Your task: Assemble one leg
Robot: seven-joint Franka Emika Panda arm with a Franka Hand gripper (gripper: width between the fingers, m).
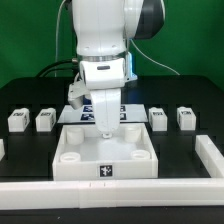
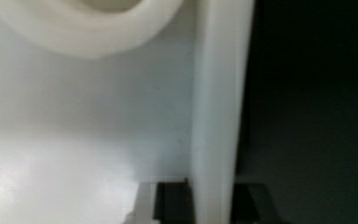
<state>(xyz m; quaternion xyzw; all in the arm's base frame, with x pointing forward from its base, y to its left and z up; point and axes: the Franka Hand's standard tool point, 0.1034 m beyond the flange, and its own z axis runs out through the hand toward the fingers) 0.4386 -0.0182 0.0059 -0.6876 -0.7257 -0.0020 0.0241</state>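
Observation:
The big white square tray (image 1: 72, 166) lies in the middle of the table. My gripper (image 1: 107, 129) reaches down onto its far wall. In the wrist view the thin white tray wall (image 2: 218, 90) runs straight between my two dark fingers (image 2: 171, 203), which stand tight against it on both sides, so my gripper (image 2: 211, 192) is shut on the wall. A round corner socket (image 2: 115, 18) shows beside the wall. Four small white legs stand in a row behind the tray: two at the exterior view's left (image 1: 17, 121) (image 1: 45, 120) and two at its right (image 1: 158, 119) (image 1: 185, 118).
The marker board (image 1: 84, 104) lies behind the arm, partly hidden by it. A white rail (image 1: 110, 193) runs along the table's front and turns up the exterior view's right side (image 1: 209, 152). Green wall behind.

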